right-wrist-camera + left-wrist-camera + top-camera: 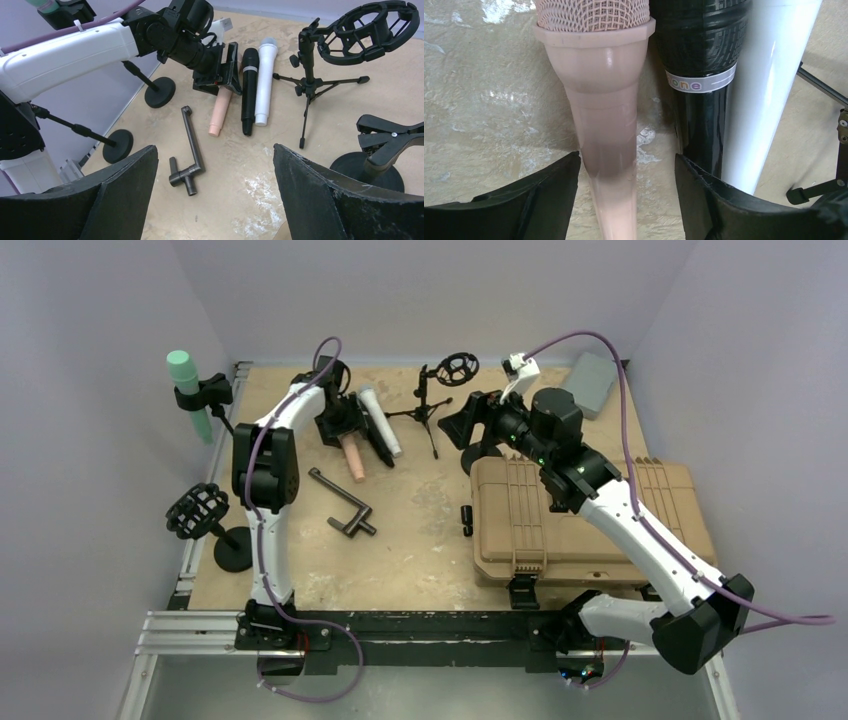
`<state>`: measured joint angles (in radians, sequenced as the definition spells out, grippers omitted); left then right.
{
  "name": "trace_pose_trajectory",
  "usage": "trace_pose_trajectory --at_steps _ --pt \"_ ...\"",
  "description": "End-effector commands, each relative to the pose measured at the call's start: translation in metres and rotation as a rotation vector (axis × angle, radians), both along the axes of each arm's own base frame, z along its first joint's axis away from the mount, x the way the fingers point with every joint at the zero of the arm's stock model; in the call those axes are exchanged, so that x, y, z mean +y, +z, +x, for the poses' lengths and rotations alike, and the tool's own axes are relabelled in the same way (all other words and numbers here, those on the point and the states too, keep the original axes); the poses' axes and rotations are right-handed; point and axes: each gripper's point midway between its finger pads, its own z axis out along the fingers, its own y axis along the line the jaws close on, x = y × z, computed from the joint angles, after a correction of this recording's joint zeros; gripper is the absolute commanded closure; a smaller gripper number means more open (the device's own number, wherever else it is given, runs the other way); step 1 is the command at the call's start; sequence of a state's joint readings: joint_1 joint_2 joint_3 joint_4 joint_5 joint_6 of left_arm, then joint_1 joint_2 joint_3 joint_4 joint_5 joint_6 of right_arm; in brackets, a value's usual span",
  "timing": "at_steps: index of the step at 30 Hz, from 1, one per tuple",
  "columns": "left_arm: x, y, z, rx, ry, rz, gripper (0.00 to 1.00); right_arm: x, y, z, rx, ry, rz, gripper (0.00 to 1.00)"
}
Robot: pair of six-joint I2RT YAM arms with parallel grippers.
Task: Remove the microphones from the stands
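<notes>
A green microphone (186, 380) stands upright in the black clip of a stand (203, 395) at the far left; its tip shows in the right wrist view (42, 5). A pink microphone (352, 458), a black one (376, 437) and a white one (381, 420) lie side by side on the table. My left gripper (626, 170) is open, low over the table, with its jaws on either side of the pink microphone's handle (606, 125). My right gripper (215, 165) is open and empty, held above the table's middle.
A tripod stand with an empty shock mount (455, 368) stands at the back. A second shock-mount stand (198, 510) is at the left edge. A metal crank (340, 503) lies on the table. A tan case (590, 520) fills the right side. A clip stand (392, 142) is by my right gripper.
</notes>
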<state>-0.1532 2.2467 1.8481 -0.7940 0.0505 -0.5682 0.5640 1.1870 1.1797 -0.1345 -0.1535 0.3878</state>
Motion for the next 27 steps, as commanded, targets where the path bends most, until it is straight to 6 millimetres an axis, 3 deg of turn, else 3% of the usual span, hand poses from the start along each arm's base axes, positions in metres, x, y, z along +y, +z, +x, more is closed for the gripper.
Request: trace_pose_trajectory --at_steps 1,8,20,27 --pt "-0.011 0.034 0.012 -0.082 0.004 -0.056 0.32 0.006 0.027 -0.002 -0.040 0.024 0.056 0.16" --pt "-0.017 0.067 0.003 -0.133 0.008 -0.104 0.31 0.018 0.027 -0.004 -0.029 0.049 0.072 0.16" --pt "-0.014 0.183 -0.028 -0.411 -0.036 -0.115 0.20 0.065 0.026 -0.021 -0.009 0.139 0.112 0.16" --pt "-0.034 0.262 -0.063 -0.626 -0.161 -0.088 0.17 0.109 0.023 -0.041 0.008 0.233 0.143 0.16"
